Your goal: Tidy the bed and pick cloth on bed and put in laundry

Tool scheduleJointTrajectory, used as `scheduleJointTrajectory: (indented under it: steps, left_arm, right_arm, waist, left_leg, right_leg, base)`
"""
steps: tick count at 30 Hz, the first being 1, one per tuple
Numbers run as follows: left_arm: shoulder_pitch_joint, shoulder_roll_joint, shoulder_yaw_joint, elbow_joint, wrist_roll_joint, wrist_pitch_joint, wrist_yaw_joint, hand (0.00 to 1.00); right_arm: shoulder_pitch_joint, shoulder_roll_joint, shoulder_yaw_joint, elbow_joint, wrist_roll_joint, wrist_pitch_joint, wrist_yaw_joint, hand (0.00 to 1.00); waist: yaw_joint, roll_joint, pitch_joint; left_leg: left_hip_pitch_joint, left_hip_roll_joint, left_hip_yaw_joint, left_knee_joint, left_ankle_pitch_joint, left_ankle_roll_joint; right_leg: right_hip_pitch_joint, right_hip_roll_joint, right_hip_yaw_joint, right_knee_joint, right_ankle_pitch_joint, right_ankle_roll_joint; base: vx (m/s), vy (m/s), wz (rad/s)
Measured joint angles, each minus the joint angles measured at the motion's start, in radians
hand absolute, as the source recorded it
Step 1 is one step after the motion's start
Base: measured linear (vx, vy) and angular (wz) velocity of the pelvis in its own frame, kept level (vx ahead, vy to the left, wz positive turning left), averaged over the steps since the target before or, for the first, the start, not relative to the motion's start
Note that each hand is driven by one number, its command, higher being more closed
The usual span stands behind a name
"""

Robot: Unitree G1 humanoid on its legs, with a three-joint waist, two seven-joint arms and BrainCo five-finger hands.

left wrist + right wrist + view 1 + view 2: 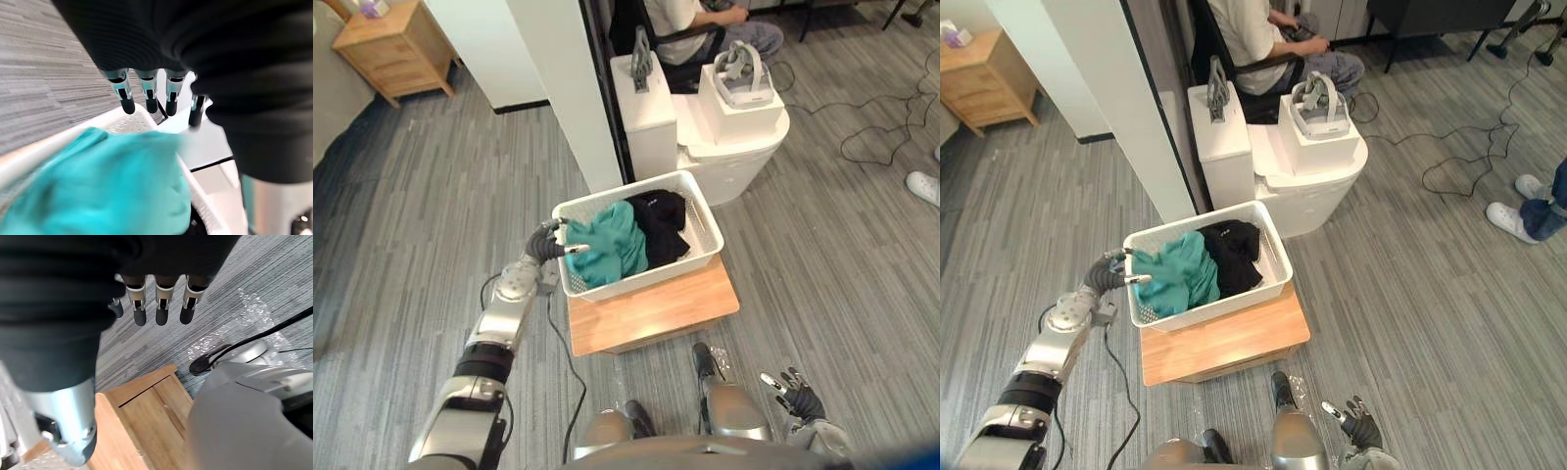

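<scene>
My right hand (795, 394) hangs low by my side, nearest to me, fingers spread and loose, holding nothing. I judge it is parked there to stay clear of the work. Just ahead stands a low wooden stand (656, 311), which lifts the white laundry basket (636, 279) off the floor to a height my arm can reach without stooping.

My left hand (551, 242) is at the basket's left rim, reaching in over the edge. In the left wrist view its fingers (126, 95) run out straight above the teal cloth (607, 247), with the thumb held apart, so I read the hand as released and gripping nothing. From this angle I cannot say for certain whether the fingertips brush the fabric or sit just above it.

The teal cloth lies bunched in the left half of the basket, partly heaped up toward the rim on my hand's side. A black cloth (664, 223) lies beside it in the right half, touching it. Both are inside the walls, so this part of the laundry step looks done.

Beyond the basket stands a white cabinet (744, 147) with a headset (742, 73) on top. A seated person (690, 20) is behind it, and a wooden nightstand (396, 44) stands far off to the left.
</scene>
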State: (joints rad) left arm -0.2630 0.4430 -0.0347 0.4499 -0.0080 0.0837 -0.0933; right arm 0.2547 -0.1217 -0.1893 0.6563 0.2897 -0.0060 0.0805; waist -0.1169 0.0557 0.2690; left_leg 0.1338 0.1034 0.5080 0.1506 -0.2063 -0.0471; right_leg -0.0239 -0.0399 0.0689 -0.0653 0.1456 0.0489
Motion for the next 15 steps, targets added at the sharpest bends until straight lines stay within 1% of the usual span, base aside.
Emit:
scheduleJointTrajectory:
  steps: [2, 5, 8, 9, 12, 13, 15]
  left_arm:
    - [0.016, 0.020, 0.010, -0.017, 0.000, 0.000, -0.017, 0.00]
    - [0.048, 0.023, 0.043, -0.069, -0.002, -0.001, -0.024, 0.00]
    - [0.066, 0.030, 0.054, -0.078, -0.003, -0.002, -0.025, 0.00]
    - [0.090, 0.033, 0.082, -0.092, -0.029, -0.007, -0.014, 0.00]
    - [0.122, 0.033, 0.107, -0.102, -0.091, -0.011, -0.009, 0.00]
    - [0.154, 0.032, 0.120, -0.113, -0.120, -0.014, -0.007, 0.00]
    - [0.201, 0.017, 0.132, -0.114, -0.176, -0.024, 0.008, 0.00]
  right_arm:
    - [0.001, -0.002, -0.002, 0.000, 0.000, 0.000, 0.003, 0.00]
    - [0.006, -0.002, -0.019, 0.000, 0.000, 0.006, 0.013, 0.00]
    - [0.022, -0.005, -0.041, 0.002, 0.000, 0.016, 0.018, 0.00]
    - [0.029, -0.005, -0.045, 0.004, -0.001, 0.018, 0.018, 0.00]
    - [0.041, -0.004, -0.058, 0.014, -0.001, 0.021, 0.020, 0.00]
    - [0.046, -0.003, -0.068, 0.023, -0.001, 0.020, 0.021, 0.00]
    - [0.059, -0.002, -0.085, 0.041, -0.002, 0.020, 0.023, 0.00]
  waist:
    - [0.001, 0.005, -0.017]
    - [0.004, 0.014, -0.029]
    - [0.005, 0.022, -0.038]
    - [0.002, 0.020, -0.046]
    - [0.006, 0.018, -0.058]
    - [0.006, 0.016, -0.072]
    - [0.016, 0.014, -0.094]
  left_leg:
    - [0.009, -0.005, 0.001, -0.018, 0.007, -0.002]
    - [0.027, -0.010, 0.002, -0.042, 0.014, -0.009]
    - [0.043, -0.010, 0.001, -0.050, 0.014, -0.010]
    - [0.047, -0.011, 0.001, -0.060, 0.018, -0.011]
    - [0.060, -0.014, 0.000, -0.078, 0.026, -0.011]
    - [0.060, -0.014, -0.003, -0.082, 0.027, -0.012]
    - [0.062, -0.015, -0.009, -0.093, 0.035, -0.008]
  right_leg:
    - [0.000, -0.001, -0.001, 0.003, -0.003, 0.001]
    - [0.010, -0.002, -0.005, 0.003, -0.007, 0.001]
    - [0.024, -0.003, -0.014, 0.003, -0.013, 0.003]
    - [0.025, -0.004, -0.019, 0.003, -0.015, 0.004]
    - [0.035, -0.004, -0.025, 0.003, -0.021, 0.004]
    - [0.035, -0.004, -0.029, 0.003, -0.025, 0.004]
    - [0.036, -0.004, -0.035, 0.002, -0.029, 0.004]
  base:
    - [0.00, 0.000, 0.00]
    - [-0.01, -0.006, 0.03]
    - [0.00, -0.010, 0.07]
    - [-0.02, -0.012, 0.07]
    - [0.00, -0.010, 0.07]
    - [0.02, -0.013, 0.10]
    - [0.04, -0.016, 0.11]
